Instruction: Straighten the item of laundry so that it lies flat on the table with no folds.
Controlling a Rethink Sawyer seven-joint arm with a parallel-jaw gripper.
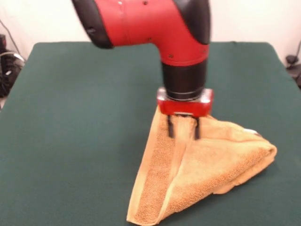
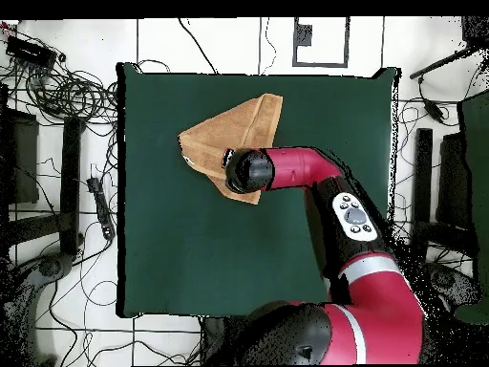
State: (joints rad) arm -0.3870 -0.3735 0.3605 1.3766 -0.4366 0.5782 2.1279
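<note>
The golden-orange towel (image 1: 202,165) lies folded into a triangle on the green table (image 1: 70,122). Part of it lies between my gripper's (image 1: 183,129) two dark fingers (image 1: 170,127). The towel rests on the table, with a paler band running down the left fold and a rolled fold at the right. A small white bit shows at its right edge (image 1: 252,132). In the overhead view the towel (image 2: 234,129) lies folded near the table's far edge (image 2: 191,258), and the arm's wrist (image 2: 250,170) hides the gripper.
The towel's near corner reaches the bottom of the picture in the front view. Cables (image 2: 67,96) and stands lie on the floor around the table. The arm's red links (image 2: 315,172) reach over the table's right half in the overhead view.
</note>
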